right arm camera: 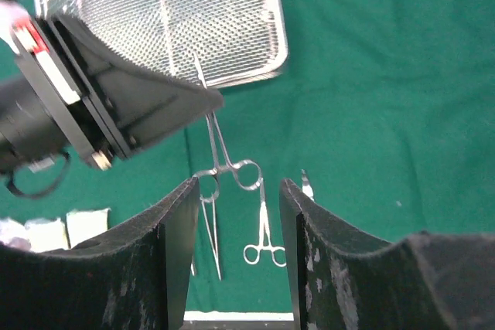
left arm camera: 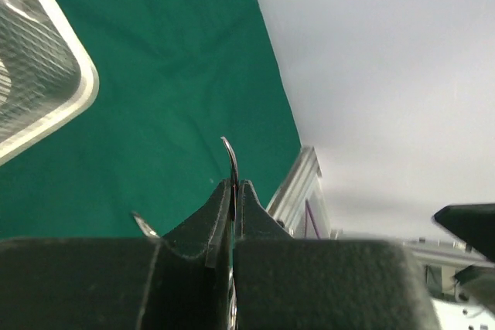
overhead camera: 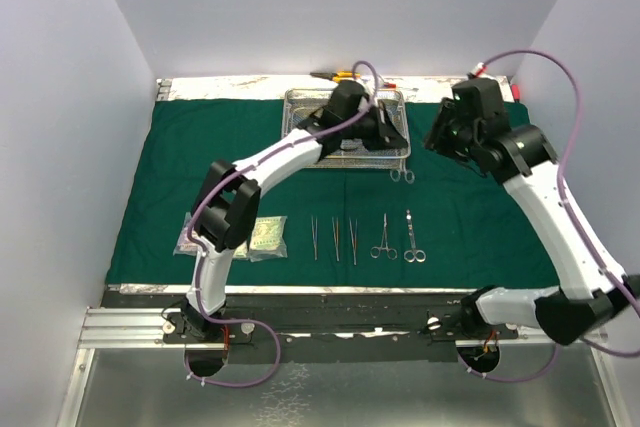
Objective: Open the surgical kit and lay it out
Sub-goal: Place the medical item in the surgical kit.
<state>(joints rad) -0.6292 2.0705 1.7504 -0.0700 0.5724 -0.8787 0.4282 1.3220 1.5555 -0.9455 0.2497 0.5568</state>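
The dark green cloth lies spread over the table, with the steel wire-mesh tray at its back centre. My left gripper hangs over the tray's right end, shut on a scissor-like clamp that dangles rings down. The left wrist view shows the clamp's curved tip poking out of the closed left gripper. My right gripper hovers just right of it, open; in its own view the right gripper frames the clamp's rings without touching them.
Near the front edge lie three slim forceps and two clamps in a row, with clear packets to their left. A yellow-handled tool rests behind the tray. White walls enclose the table.
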